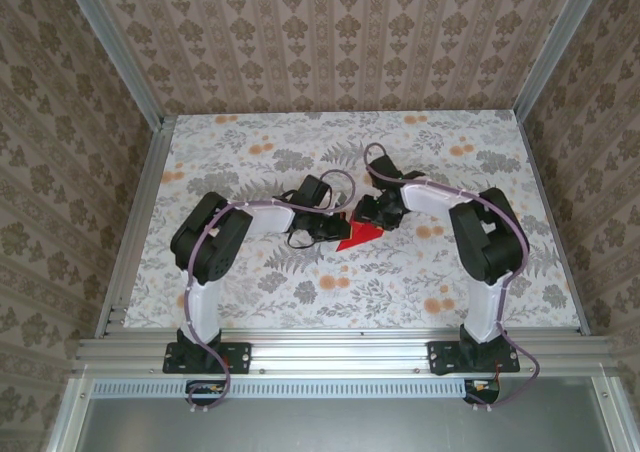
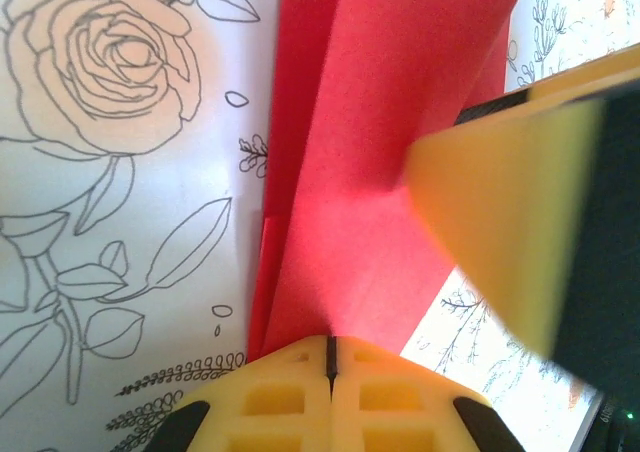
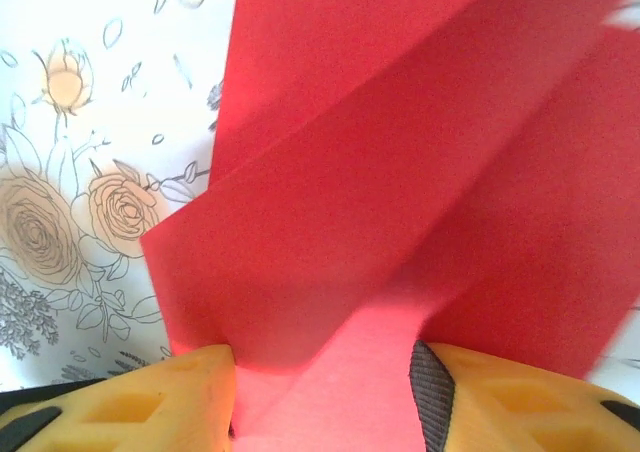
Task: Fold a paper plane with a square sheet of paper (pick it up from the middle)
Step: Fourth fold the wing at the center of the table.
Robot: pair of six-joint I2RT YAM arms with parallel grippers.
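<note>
Two arms meet over the middle of the floral tabletop (image 1: 250, 272), their wrists turned toward each other. The red paper sheet (image 1: 362, 236) lies between the two grippers, partly folded, with a pointed corner reaching toward the near edge of the table.

Left wrist view: the left gripper (image 2: 330, 357) is clenched on the sheet. Its two yellow fingers meet at a thin dark seam, and the paper comes out of that seam and fans away ahead of the fingertips. A long crease runs straight forward from the pinch. One flap lies flatter to the gripper's left, and another rises ahead and to its right. A blurred yellow finger (image 2: 500, 202) of the other arm sits ahead and to the right, against the raised flap.

Right wrist view: the right gripper (image 3: 320, 362) is released. Its yellow fingers stand well apart, one on each side of the paper. The sheet fills the gap between them and spreads forward in several overlapping creased layers, tilted up from the table. The left finger touches the lower edge of a layer. The black pad of the right finger is just beside the paper, and contact there cannot be judged. Printed roses show on the tabletop to the gripper's left.
</note>
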